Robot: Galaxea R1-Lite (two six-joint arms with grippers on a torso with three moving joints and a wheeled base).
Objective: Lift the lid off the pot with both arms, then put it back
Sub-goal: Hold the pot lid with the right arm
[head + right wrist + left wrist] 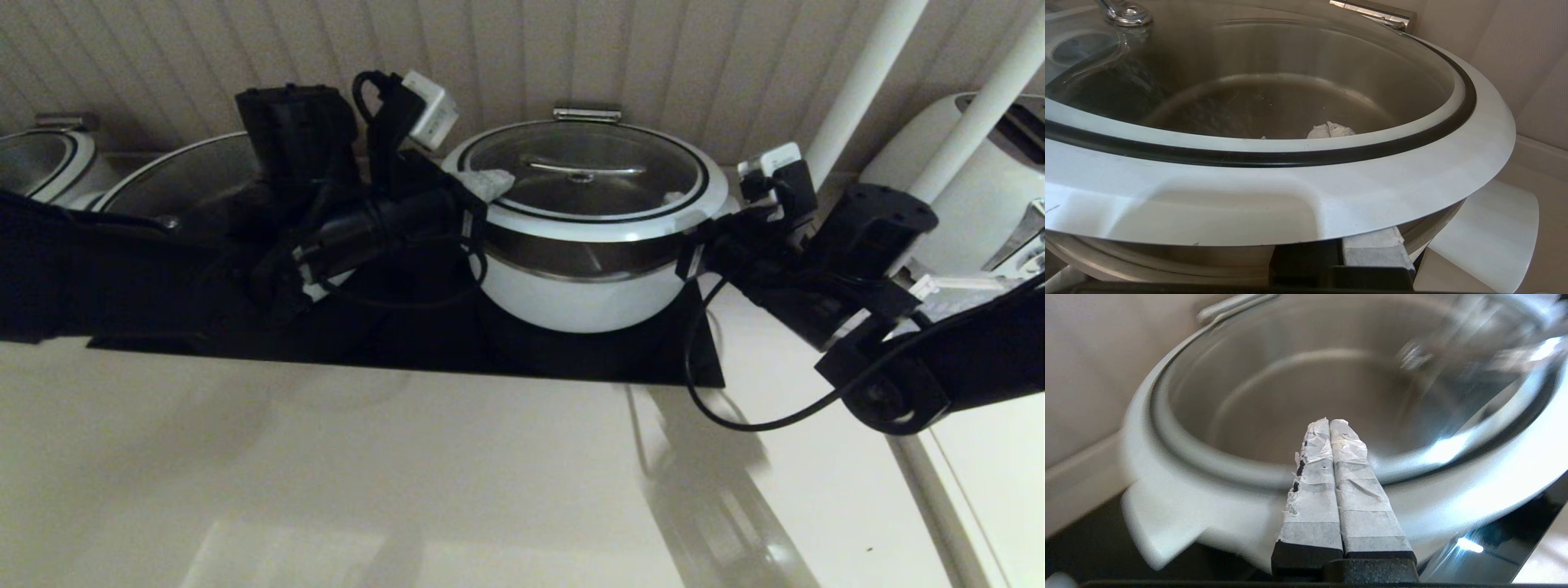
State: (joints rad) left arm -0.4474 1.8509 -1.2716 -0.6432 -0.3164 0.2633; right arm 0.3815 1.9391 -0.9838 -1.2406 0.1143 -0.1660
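Note:
A white pot stands on a black cooktop. Its lid, glass with a white rim and a metal handle, sits raised above the pot, with a steel band showing under the rim. My left gripper is shut; its taped fingers lie over the lid's left rim with the tips over the glass. My right gripper is shut and reaches under the lid's right rim. Its fingertips show through the glass. The pot's side handle is below.
Two other pots stand at the back left behind my left arm. A white toaster and two white poles are at the right. A panelled wall is close behind the pot. A loose cable hangs over the pale counter.

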